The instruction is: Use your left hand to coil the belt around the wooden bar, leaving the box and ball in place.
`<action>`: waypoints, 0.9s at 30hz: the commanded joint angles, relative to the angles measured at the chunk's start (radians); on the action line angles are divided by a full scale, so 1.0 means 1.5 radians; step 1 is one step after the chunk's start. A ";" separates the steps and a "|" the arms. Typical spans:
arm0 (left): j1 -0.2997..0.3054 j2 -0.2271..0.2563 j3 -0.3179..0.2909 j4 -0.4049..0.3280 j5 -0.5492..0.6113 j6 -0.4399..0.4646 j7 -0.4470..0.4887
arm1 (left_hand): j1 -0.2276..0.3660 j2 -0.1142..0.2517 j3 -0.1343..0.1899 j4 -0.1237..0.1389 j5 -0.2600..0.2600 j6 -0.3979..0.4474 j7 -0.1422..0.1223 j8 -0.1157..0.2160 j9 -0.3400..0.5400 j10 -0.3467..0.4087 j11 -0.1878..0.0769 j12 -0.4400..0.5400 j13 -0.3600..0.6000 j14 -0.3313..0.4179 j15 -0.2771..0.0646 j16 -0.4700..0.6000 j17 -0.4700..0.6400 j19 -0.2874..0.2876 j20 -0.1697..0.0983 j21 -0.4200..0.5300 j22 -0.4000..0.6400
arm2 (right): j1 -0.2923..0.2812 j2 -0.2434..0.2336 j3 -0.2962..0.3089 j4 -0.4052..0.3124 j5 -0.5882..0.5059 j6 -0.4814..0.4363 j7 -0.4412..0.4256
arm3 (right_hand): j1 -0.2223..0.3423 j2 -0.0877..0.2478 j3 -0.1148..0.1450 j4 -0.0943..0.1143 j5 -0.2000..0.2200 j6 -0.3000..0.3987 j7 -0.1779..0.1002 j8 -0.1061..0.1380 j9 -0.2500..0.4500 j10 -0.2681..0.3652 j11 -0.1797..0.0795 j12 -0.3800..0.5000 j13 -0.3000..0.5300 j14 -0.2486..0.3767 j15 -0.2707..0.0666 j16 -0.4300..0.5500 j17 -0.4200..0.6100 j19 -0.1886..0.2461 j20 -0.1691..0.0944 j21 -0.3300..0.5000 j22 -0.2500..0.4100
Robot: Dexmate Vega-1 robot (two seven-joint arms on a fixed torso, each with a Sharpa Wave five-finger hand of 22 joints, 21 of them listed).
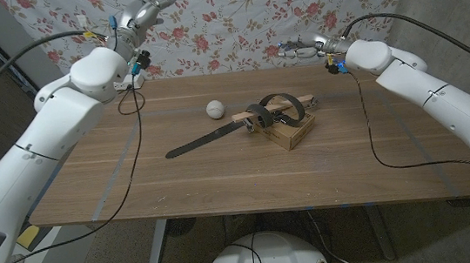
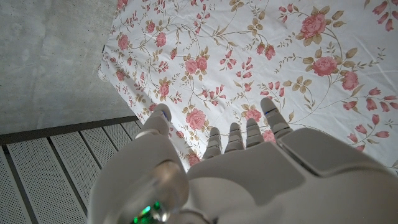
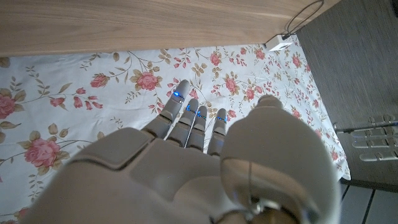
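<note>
While the left hand (image 1: 142,15) hung empty with fingers spread, raised well behind the belt (image 1: 218,134), whose far end already looped the wooden bar (image 1: 275,108), it probably needed to grasp the loose tail without nudging box (image 1: 288,129) or ball (image 1: 215,109).

My black belt (image 1: 218,135) lies on the brown wooden table (image 1: 135,177) by a white ball (image 1: 214,109), a tan box (image 1: 292,131) and a light bar (image 1: 275,108); the cloth (image 1: 249,16) behind is pale with red roses
</note>
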State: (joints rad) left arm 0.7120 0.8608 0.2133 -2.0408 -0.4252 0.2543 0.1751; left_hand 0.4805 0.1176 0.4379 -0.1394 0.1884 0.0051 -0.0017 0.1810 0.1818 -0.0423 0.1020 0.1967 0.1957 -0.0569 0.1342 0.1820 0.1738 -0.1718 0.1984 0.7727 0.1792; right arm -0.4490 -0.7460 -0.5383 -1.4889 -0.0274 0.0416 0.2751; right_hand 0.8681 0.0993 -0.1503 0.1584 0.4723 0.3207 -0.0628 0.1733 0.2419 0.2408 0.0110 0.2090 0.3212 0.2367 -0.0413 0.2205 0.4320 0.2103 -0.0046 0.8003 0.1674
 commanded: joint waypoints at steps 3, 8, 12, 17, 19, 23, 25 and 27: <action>-0.004 -0.006 0.005 0.068 -0.022 -0.058 -0.039 | -0.008 -0.002 -0.003 0.003 -0.001 -0.005 -0.005 0.002 0.000 -0.002 0.000 0.006 0.000 -0.003 0.008 0.003 0.002 -0.003 0.007 -0.002 0.002 | -0.033 0.022 0.027 0.030 0.121 0.086 -0.065 | -0.024 -0.004 -0.015 -0.001 -0.019 -0.023 0.001 0.005 -0.007 -0.027 0.009 -0.012 -0.009 -0.019 0.004 -0.009 -0.009 -0.011 0.012 -0.018 0.001; -0.011 -0.008 0.011 0.089 -0.031 -0.071 -0.058 | -0.010 -0.001 -0.004 0.004 -0.001 -0.005 -0.004 0.002 0.000 -0.003 0.000 0.006 0.000 -0.003 0.009 0.004 0.002 -0.004 0.007 -0.003 0.002 | -0.042 0.041 0.039 0.056 0.154 0.125 -0.082 | -0.042 -0.001 -0.021 0.001 -0.030 -0.037 0.001 0.005 -0.011 -0.040 0.013 -0.015 -0.014 -0.036 0.011 -0.013 -0.015 -0.018 0.020 -0.028 0.001; -0.013 -0.009 0.013 0.100 -0.034 -0.086 -0.067 | -0.012 -0.001 -0.004 0.004 -0.001 -0.006 -0.004 0.002 0.000 -0.003 -0.002 0.006 0.000 -0.003 0.009 0.004 0.002 -0.004 0.007 -0.004 0.002 | -0.050 0.061 0.051 0.085 0.182 0.170 -0.097 | -0.052 0.001 -0.024 0.002 -0.036 -0.040 0.001 0.006 -0.013 -0.047 0.019 -0.016 -0.018 -0.043 0.015 -0.014 -0.018 -0.021 0.023 -0.034 0.001; -0.021 -0.012 0.018 0.122 -0.040 -0.112 -0.091 | -0.014 0.000 -0.005 0.005 -0.002 -0.006 -0.004 0.002 0.000 -0.004 -0.003 0.006 0.000 -0.002 0.009 0.005 0.002 0.000 0.006 -0.004 0.002 | -0.062 0.087 0.068 0.116 0.220 0.215 -0.114 | -0.053 0.001 -0.024 -0.002 -0.040 -0.038 0.003 0.008 -0.015 -0.049 0.019 -0.015 -0.020 -0.050 0.014 -0.016 -0.021 -0.024 0.023 -0.038 0.001; -0.025 -0.014 0.021 0.133 -0.045 -0.124 -0.104 | -0.015 0.000 -0.005 0.006 -0.002 -0.006 -0.004 0.002 0.000 -0.004 -0.002 0.006 0.000 -0.002 0.009 0.005 0.003 0.001 0.006 -0.005 0.002 | -0.067 0.094 0.074 0.124 0.232 0.227 -0.121 | -0.053 0.001 -0.024 -0.004 -0.042 -0.038 0.003 0.009 -0.015 -0.049 0.019 -0.015 -0.021 -0.051 0.016 -0.016 -0.023 -0.025 0.023 -0.040 0.001; -0.033 -0.019 0.028 0.153 -0.048 -0.141 -0.120 | -0.017 0.000 -0.005 0.007 -0.002 -0.006 -0.005 0.002 0.000 -0.004 -0.003 0.007 0.000 -0.001 0.008 0.005 0.003 0.001 0.006 -0.005 0.002 | -0.074 0.111 0.084 0.143 0.257 0.250 -0.130 | -0.054 0.001 -0.024 -0.007 -0.045 -0.035 0.005 0.011 -0.017 -0.043 0.025 -0.012 -0.023 -0.051 0.017 -0.015 -0.026 -0.025 0.023 -0.043 0.001; -0.039 -0.024 0.033 0.163 -0.052 -0.145 -0.128 | -0.018 0.000 -0.005 0.007 -0.002 -0.006 -0.005 0.002 0.000 -0.004 -0.003 0.007 0.000 -0.001 0.007 0.005 0.003 0.002 0.006 -0.006 0.002 | -0.078 0.119 0.090 0.151 0.262 0.263 -0.143 | -0.056 0.001 -0.025 -0.008 -0.047 -0.033 0.006 0.012 -0.017 -0.044 0.023 -0.012 -0.025 -0.058 0.021 -0.017 -0.029 -0.028 0.023 -0.046 0.001; -0.045 -0.027 0.039 0.174 -0.056 -0.149 -0.139 | -0.019 0.001 -0.006 0.008 -0.002 -0.007 -0.006 0.002 0.000 -0.004 -0.002 0.007 0.000 -0.001 0.007 0.005 0.003 0.002 0.006 -0.006 0.002 | -0.081 0.126 0.097 0.156 0.277 0.267 -0.147 | -0.058 0.000 -0.025 -0.010 -0.050 -0.027 0.006 0.015 -0.018 -0.043 0.024 -0.011 -0.027 -0.060 0.022 -0.017 -0.031 -0.032 0.025 -0.050 0.001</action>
State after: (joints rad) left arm 0.6783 0.8410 0.2424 -1.8577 -0.4844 0.0875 0.0348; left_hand 0.4607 0.1189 0.4296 -0.1310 0.1884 0.0013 -0.0055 0.1810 0.1818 -0.0477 0.0967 0.1967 0.1957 -0.0623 0.1396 0.1820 0.1748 -0.1772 0.2036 0.7654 0.1791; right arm -0.5407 -0.6174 -0.4365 -1.3204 0.2941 0.3499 0.1066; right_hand 0.7903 0.1003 -0.1836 0.1527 0.4027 0.2660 -0.0606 0.1877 0.2136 0.1694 0.0429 0.1885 0.2829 0.1562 -0.0106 0.1958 0.3870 0.1722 0.0289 0.7347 0.1677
